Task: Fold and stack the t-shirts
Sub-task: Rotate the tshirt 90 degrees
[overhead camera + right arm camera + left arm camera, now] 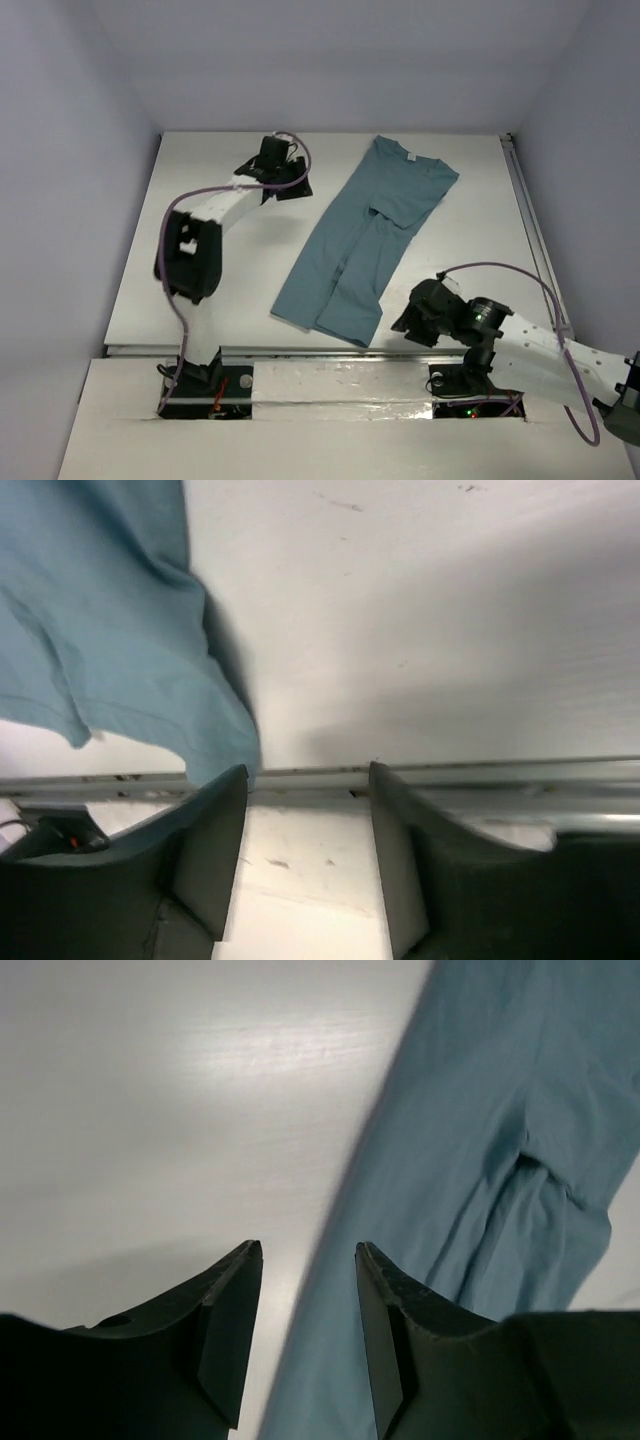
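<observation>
Of the left gripper (308,1250): fingers spread apart, gripping nothing, hanging over the white table (150,1090) toward its far side. Seen from the wrist, one fingertip over bare tabletop, the other over the long left edge of the t-shirt (350,245).

Of the right gripper (308,770): likewise parted and empty, low over the metal rail (500,775) along the table's near edge. Just beside the shirt's near hem corner; impossible to tell whether brushing the cloth.

Outward to the t-shirt itself: flat on the table between the two arms, teal-blue, both sides folded inward to meet along a middle line. So a long narrow band, wider at the shoulders. Laid on a slant, neck with its small white label (408,157) at the far end, right of centre, hem close to the near edge by the right gripper.
</observation>
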`<action>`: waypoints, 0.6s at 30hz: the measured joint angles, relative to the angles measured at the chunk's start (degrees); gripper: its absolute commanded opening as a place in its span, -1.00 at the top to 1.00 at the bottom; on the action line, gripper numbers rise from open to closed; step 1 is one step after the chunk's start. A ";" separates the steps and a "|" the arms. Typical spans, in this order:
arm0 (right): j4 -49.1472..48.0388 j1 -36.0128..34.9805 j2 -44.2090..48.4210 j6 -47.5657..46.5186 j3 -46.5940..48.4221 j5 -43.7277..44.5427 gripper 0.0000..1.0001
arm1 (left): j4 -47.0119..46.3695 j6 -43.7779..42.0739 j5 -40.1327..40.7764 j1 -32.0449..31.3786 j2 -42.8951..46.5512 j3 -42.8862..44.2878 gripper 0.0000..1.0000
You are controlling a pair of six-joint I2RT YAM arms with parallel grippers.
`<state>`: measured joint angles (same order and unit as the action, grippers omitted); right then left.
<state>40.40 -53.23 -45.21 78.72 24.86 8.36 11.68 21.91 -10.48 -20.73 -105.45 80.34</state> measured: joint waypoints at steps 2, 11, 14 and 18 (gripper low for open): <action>4.04 0.02 2.27 -0.83 2.43 1.09 0.89 | -0.13 -0.87 -0.52 -0.48 -8.72 8.52 0.18; 10.99 0.07 3.93 -3.43 10.80 4.31 0.97 | 4.92 -3.32 -8.44 -0.96 -45.90 56.22 -0.04; 12.02 0.09 2.49 -4.35 12.46 4.76 0.90 | 3.63 -1.84 -11.52 -1.07 -49.18 59.36 -0.05; 12.31 0.31 1.29 -5.46 14.25 4.96 0.83 | 2.27 0.17 -14.12 -2.03 -50.07 59.65 0.06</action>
<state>52.71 -52.93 -43.92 73.25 39.11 13.32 13.96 22.09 -24.60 -22.76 -155.52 139.98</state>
